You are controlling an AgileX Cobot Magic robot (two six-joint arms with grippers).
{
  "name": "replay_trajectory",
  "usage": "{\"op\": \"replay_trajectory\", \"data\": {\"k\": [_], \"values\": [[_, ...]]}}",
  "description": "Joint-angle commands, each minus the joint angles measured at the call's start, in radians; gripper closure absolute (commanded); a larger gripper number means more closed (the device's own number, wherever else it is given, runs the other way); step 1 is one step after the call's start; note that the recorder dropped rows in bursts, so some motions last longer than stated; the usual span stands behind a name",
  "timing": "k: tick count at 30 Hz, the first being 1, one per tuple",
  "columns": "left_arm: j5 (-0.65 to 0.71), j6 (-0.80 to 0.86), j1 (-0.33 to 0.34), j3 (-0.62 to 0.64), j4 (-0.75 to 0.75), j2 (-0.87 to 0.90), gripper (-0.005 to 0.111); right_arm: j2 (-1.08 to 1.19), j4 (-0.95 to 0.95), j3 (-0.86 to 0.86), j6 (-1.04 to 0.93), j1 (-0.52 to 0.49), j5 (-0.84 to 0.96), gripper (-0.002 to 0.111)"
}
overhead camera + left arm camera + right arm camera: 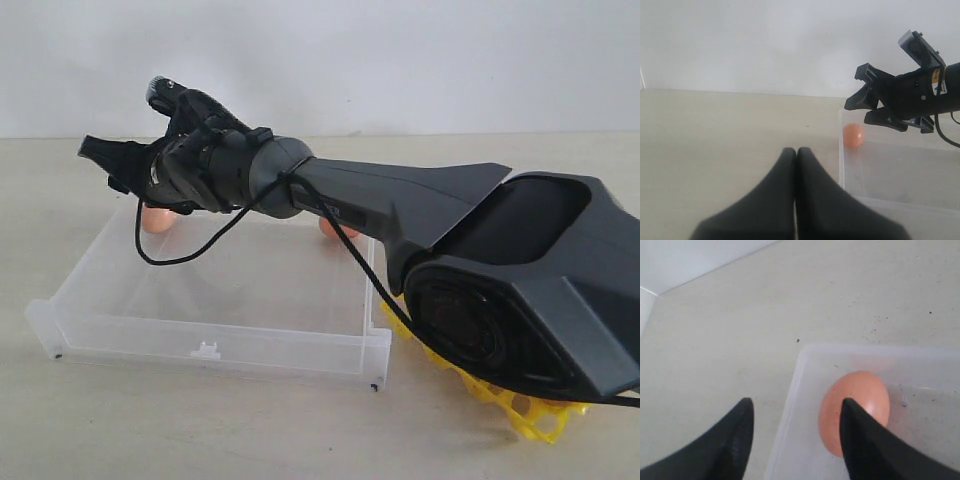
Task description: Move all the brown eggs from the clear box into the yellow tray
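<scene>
Right hand (797, 405) half open, holds nothing, over box (250, 340) far-left corner. Right wrist view: fingers (862, 440) straddle box wall, egg (855, 407) inside, just beside one finger. Only exterior view shows second egg (333, 228) at box far wall behind arm, and tray (535, 420) toward table (60, 430) near-right corner, mostly hidden. Left wrist view: left hand (796, 165) closed, nothing gripped, beside box.

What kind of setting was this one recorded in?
Probably a lab or test bench, not a home kitchen: bare pale tabletop, plain white wall, and staged props, namely the clear box, yellow tray and brown eggs.
</scene>
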Motion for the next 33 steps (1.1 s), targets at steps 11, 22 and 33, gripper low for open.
{"op": "replay_trajectory", "data": {"k": [11, 22, 33], "values": [[-0.006, 0.002, 0.001, 0.003, 0.002, 0.003, 0.111, -0.011, -0.003, -0.006, -0.011, 0.0, 0.029, 0.052], [-0.006, 0.002, 0.001, 0.003, 0.002, 0.003, 0.111, -0.011, -0.003, -0.006, 0.097, 0.0, 0.082, 0.052], [-0.006, 0.002, 0.001, 0.003, 0.002, 0.003, 0.111, 0.021, -0.002, -0.006, 0.173, 0.012, 0.034, 0.052]]}}
